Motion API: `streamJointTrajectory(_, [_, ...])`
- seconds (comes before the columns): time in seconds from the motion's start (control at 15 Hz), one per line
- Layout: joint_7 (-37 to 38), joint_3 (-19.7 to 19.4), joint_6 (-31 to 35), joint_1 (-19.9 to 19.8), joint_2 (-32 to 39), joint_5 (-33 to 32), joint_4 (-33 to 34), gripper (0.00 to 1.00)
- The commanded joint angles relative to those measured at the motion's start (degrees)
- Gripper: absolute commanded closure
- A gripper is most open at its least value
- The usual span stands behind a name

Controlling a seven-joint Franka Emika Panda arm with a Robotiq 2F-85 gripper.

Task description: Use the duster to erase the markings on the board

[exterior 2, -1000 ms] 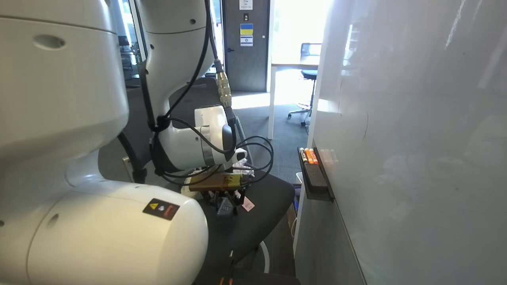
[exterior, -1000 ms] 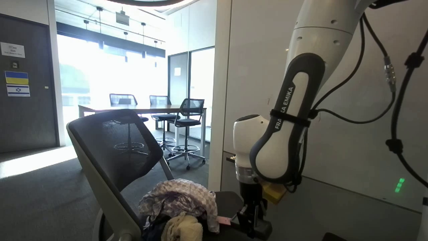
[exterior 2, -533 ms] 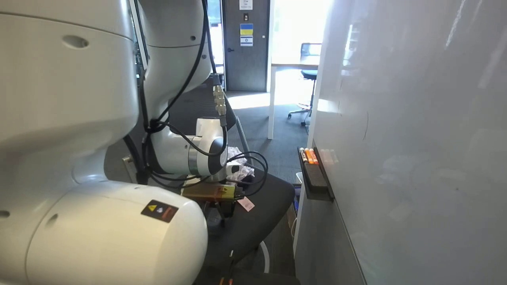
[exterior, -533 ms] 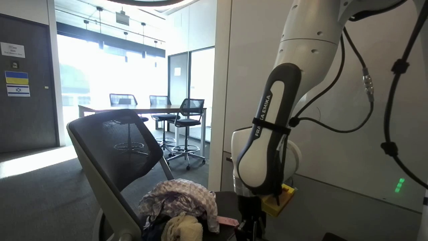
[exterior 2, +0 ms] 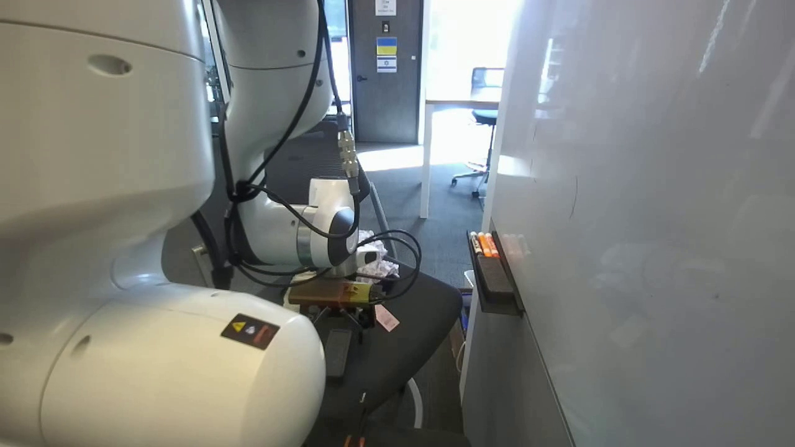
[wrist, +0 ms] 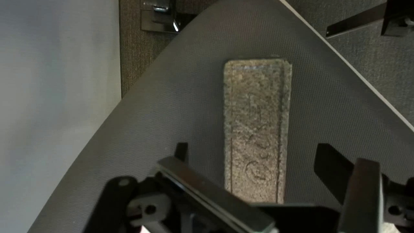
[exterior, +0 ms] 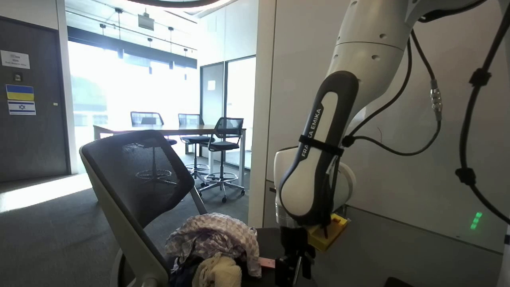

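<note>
The duster [wrist: 257, 123], a grey-brown felt block, lies flat on the dark chair seat [wrist: 181, 106]. In an exterior view the duster [exterior 2: 338, 352] shows as a dark block on that seat. Spread wide, my gripper [wrist: 254, 150] is over the duster's near end, one finger to each side and nothing gripped. In the exterior views the gripper [exterior: 293, 267] points down above the seat. The white board [exterior 2: 658, 261] stands beside the arm. Its markings [exterior 2: 574, 197] are thin curved strokes, one faintly red arc among the markings [exterior: 379, 134] near the arm's cable.
A dark ledge [exterior 2: 503, 305] on the board holds several markers [exterior 2: 486, 244] and a dark block [exterior 2: 494, 275]. Crumpled cloths [exterior: 217, 235] and a pink tag [exterior: 267, 262] are on the seat. The chair's backrest [exterior: 137, 171] rises behind them.
One second ago the jaws held the duster above the seat. The arm lowered, the jaws parted and let go, and the gripper has risen slightly, leaving the duster lying there.
</note>
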Motion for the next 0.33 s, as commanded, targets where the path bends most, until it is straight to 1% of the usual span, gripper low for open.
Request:
streamJointTrajectory(0.0, [2.74,-0.38,-7.56,0.74,-8.19,2.06,0.15,0.0])
streamJointTrajectory(0.13, [6.51,-1.15,-11.03,1.19,-11.75,0.13,0.63,0.0])
streamJointTrajectory(0.27, [10.4,-1.09,-15.48,0.97,-15.28,-1.42,1.15,0.0])
